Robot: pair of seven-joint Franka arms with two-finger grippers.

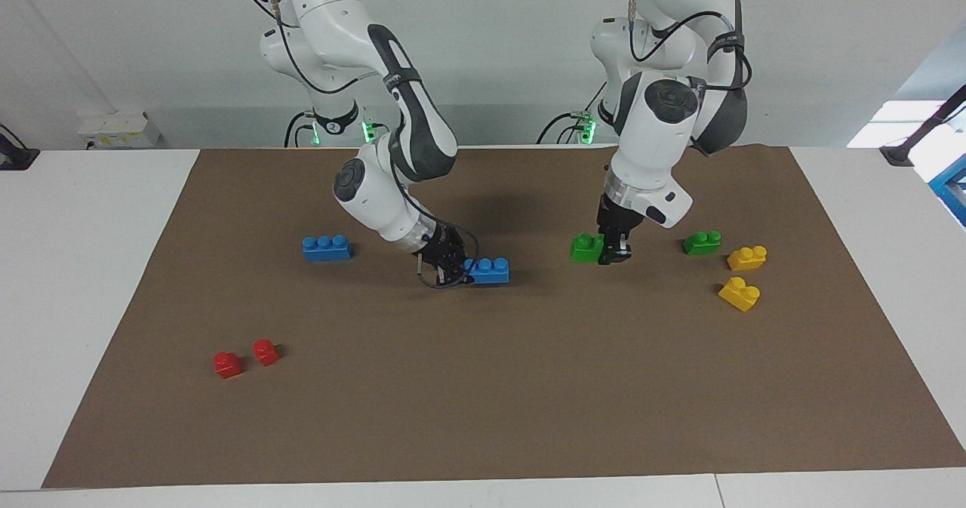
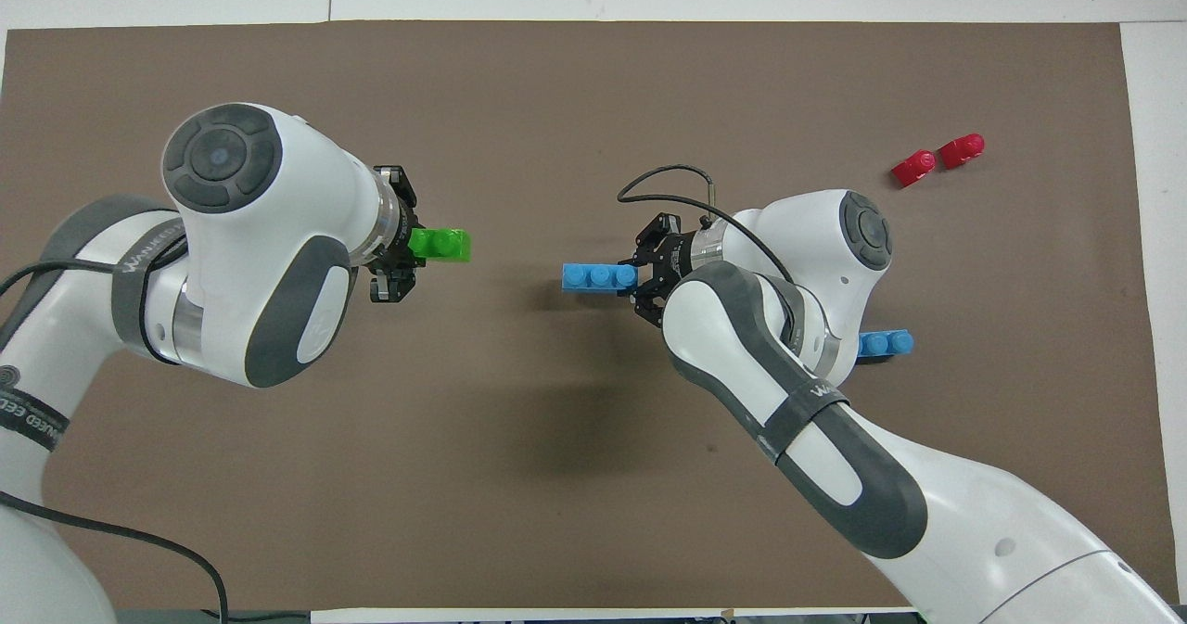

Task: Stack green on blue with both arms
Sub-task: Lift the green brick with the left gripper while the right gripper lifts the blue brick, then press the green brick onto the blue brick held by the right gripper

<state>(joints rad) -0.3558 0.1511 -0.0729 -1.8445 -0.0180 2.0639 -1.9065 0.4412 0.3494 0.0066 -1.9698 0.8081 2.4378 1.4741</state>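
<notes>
Your right tool [image 1: 455,265] grips one end of a long three-stud blue brick [image 1: 489,270] low at mid-bench [image 1: 483,387]. Your left tool [image 1: 615,251] is closed on a glossy two-stud green brick [image 1: 586,247], high over the brown mat toward the left arm's end, well apart from the blue one.

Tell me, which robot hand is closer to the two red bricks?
The right one. The right gripper is at the end of a blue brick mid-mat, toward the red bricks' end. The left gripper is at a green brick, near the yellow bricks.
</notes>
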